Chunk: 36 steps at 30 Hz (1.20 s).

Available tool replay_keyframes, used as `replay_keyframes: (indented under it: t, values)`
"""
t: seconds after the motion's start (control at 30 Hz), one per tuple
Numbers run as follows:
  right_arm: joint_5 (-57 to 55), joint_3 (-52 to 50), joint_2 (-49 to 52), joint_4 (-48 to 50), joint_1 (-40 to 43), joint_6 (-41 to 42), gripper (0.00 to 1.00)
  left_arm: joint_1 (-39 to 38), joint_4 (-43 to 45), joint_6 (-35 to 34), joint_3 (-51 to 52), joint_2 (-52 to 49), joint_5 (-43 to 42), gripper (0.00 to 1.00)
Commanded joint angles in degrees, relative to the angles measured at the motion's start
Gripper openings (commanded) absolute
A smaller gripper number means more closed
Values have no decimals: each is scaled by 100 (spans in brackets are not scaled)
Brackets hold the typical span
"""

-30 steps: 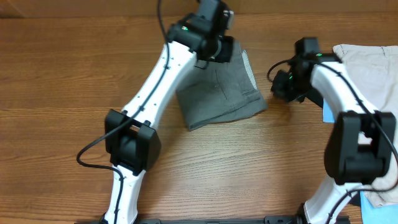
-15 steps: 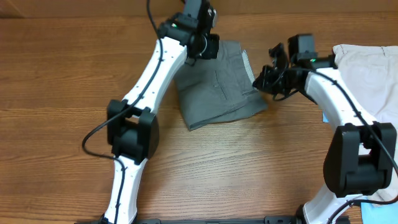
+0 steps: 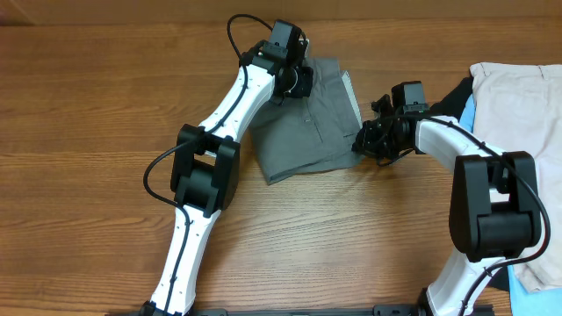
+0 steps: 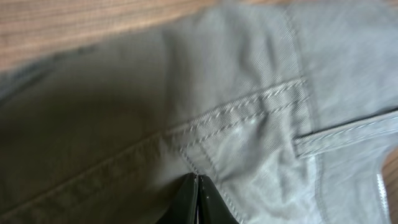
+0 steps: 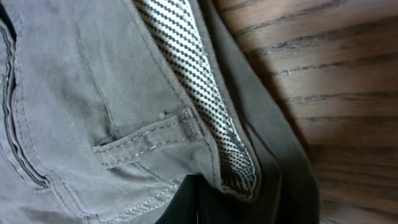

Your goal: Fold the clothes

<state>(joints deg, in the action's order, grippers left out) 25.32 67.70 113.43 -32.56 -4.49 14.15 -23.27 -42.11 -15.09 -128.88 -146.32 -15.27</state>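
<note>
Overhead view, read from the lower edge of the frame upward. The foreground of the bench is bare wood, and the two arms rise from its lower edge and converge on the upper centre.

The grey shorts lie there flat on the bench. They form a compact, slightly skewed block, which suggests that at least one fold has been made.

At the block's right edge, the right gripper meets the cloth low down with its jaws together. Its wrist view shows the white mesh lining exposed along an open edge beside the wood. The placement is probably meant to tuck or square that loose edge.

Farther up, at the upper middle of the shorts, the left gripper bears down from above, also with its jaws together. In its wrist view the tips touch the fabric below a stitched seam, with a belt loop at the right of that frame. It cannot be told whether a thin pinch of cloth lies between the tips. This contact probably anchors the cloth against sliding.

At the upper right, well apart from the shorts, a beige garment lies spread out with a light-blue piece showing at its left edge. Both are apparently not yet folded.
</note>
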Motion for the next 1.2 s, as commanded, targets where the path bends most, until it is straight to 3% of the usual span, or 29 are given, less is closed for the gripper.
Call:
replay_keyframes:
  t: [0.0, 0.2, 0.4, 0.6, 0.83, 1.07, 1.17]
  values:
    - [-426, -201, 391, 35, -37, 262, 4, -48, 35, -79, -286, 125, -136, 4]
    - [-376, -201, 391, -26, -37, 264, 4, -61, 98, -127, -876, 380, -197, 4]
    - [-363, -201, 391, -35, -37, 267, 4, -190, 726, -686, -938, 317, -221, 4]
    - [-363, -201, 391, -92, -37, 391, 8, -350, 1154, -798, -881, -160, -94, 4]
    - [-262, -186, 382, -138, -37, 391, 4, -356, 1641, -872, -881, -850, -188, 4]
    - [-238, 684, 9, -1373, -9, 376, 7, -348, 2286, -802, -1051, -881, -520, 4]
    - [-240, 1329, -367, -2035, 52, 345, 12, -323, 2157, -807, -1504, -750, -739, 4]
